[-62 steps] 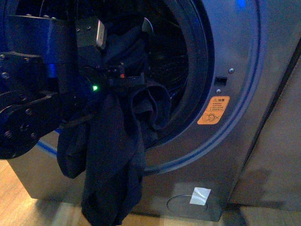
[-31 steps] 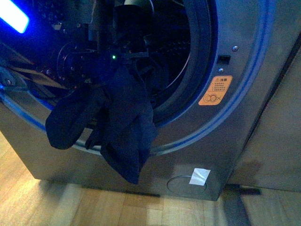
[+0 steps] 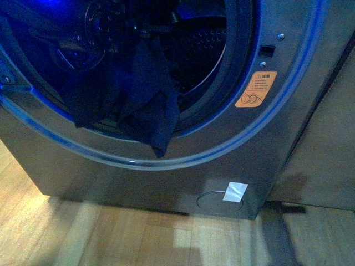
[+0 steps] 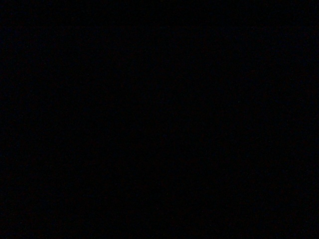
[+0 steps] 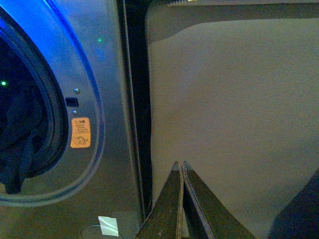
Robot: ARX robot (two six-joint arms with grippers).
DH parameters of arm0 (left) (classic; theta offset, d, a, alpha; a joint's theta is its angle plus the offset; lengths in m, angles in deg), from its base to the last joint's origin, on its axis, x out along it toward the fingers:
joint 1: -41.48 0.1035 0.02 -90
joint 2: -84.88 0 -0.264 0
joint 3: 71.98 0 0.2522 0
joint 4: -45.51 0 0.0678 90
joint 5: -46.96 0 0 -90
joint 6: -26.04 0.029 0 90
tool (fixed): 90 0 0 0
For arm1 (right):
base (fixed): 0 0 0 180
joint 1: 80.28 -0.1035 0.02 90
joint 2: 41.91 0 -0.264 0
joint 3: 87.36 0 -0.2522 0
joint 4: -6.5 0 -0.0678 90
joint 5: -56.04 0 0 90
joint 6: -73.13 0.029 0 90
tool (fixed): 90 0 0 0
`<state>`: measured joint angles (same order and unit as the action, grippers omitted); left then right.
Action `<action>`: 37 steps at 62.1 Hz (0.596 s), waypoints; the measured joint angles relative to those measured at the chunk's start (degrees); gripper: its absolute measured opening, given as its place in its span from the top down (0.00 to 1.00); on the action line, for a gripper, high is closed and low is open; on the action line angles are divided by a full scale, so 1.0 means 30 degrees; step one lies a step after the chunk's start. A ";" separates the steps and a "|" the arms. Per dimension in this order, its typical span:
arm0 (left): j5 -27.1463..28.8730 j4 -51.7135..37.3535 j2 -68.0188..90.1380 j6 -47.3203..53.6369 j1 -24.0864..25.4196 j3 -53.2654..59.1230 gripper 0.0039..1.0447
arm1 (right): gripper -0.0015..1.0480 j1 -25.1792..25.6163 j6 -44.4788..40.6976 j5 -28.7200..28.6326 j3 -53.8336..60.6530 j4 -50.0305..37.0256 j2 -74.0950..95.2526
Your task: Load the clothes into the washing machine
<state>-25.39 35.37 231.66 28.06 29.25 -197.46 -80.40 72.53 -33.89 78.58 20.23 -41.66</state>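
- Washing machine: grey front-loader, porthole open, rim lit blue.
- Clothes: dark navy, bunched in the lower porthole in front of the drum; one fold hangs out over the door seal.
- Sticker: orange, just right of the porthole.
- Left gripper: not made out among dark shapes inside the porthole; wrist view dark; jaws cannot be told.
- Right gripper: jaws pressed together, empty, well apart from the porthole, facing a beige panel.

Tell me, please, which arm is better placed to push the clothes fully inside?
Probably the left arm: it reaches into the washing machine above the clothes; the right gripper is shut, beside it.
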 joint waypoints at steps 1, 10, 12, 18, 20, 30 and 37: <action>0.0219 0.0087 0.0160 0.0262 0.0044 -0.0277 0.86 | 0.98 0.0000 0.0000 0.0000 0.0000 0.0000 0.0000; 0.0947 0.0306 0.0903 0.1566 0.0299 -0.1464 0.86 | 0.98 0.0000 0.0007 0.0000 0.0000 0.0000 0.0000; 0.1013 0.0364 0.1013 0.1625 0.0313 -0.1610 0.86 | 0.98 0.0000 0.0007 0.0000 0.0000 0.0000 0.0000; 0.0641 0.1093 0.1304 0.1763 0.0335 -0.2127 0.85 | 0.98 0.0000 0.0000 0.0000 0.0000 0.0000 0.0000; 0.0306 0.1625 0.1341 0.1800 0.0328 -0.2280 0.79 | 0.98 0.0000 0.0000 0.0000 0.0000 0.0000 0.0000; -0.0605 0.3111 0.1450 0.1916 0.0029 -0.2229 0.53 | 0.98 0.0000 0.0000 0.0000 0.0000 0.0000 0.0000; -0.0823 0.3898 0.1464 0.1909 -0.0226 -0.1770 0.36 | 0.98 0.0000 0.0007 0.0000 0.0000 0.0000 0.0000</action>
<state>-27.86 47.07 236.06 33.79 28.57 -202.77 -80.40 72.56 -33.89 78.58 20.23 -41.66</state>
